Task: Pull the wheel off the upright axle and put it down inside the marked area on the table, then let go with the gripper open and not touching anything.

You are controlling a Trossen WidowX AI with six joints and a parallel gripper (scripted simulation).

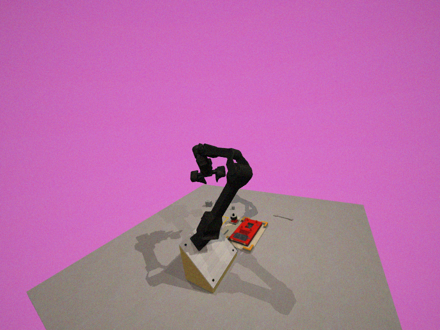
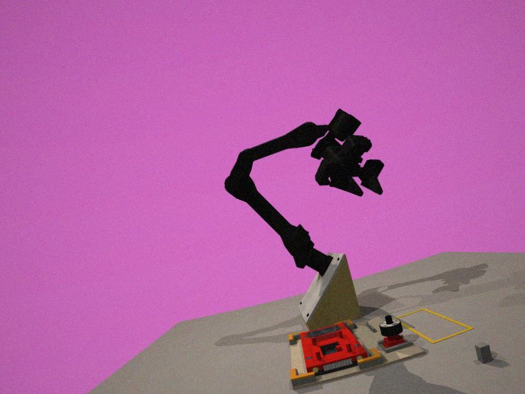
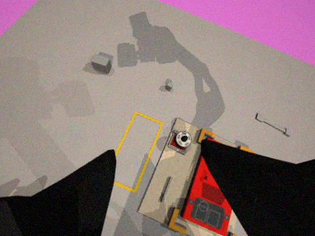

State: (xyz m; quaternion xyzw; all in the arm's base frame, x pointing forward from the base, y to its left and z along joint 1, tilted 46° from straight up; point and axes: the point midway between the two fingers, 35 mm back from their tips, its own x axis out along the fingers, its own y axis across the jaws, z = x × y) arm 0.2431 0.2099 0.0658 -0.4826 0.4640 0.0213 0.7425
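Observation:
The wheel [image 1: 233, 217] [image 2: 390, 328] [image 3: 180, 143], black with a pale hub face, sits on the upright black axle [image 2: 388, 319] [image 3: 184, 138] above a small red block on the beige board. The marked area [image 2: 450, 334] [image 3: 149, 156] is a yellow outline on the table beside the board, with nothing in it. In the top view the arm hides most of it. My gripper [image 1: 211, 182] [image 2: 372, 194] [image 3: 159, 150] is open and empty, high above the table. The wheel shows between the fingers in the wrist view, far below them.
A red car-like body [image 1: 247, 230] [image 2: 332, 345] [image 3: 205, 200] lies on the beige board [image 2: 296, 360] [image 3: 152, 204] between orange corners. Grey blocks [image 2: 483, 353] [image 3: 102, 63] stand beyond the marked area. A thin bent rod [image 1: 283, 217] [image 3: 272, 124] lies past the board.

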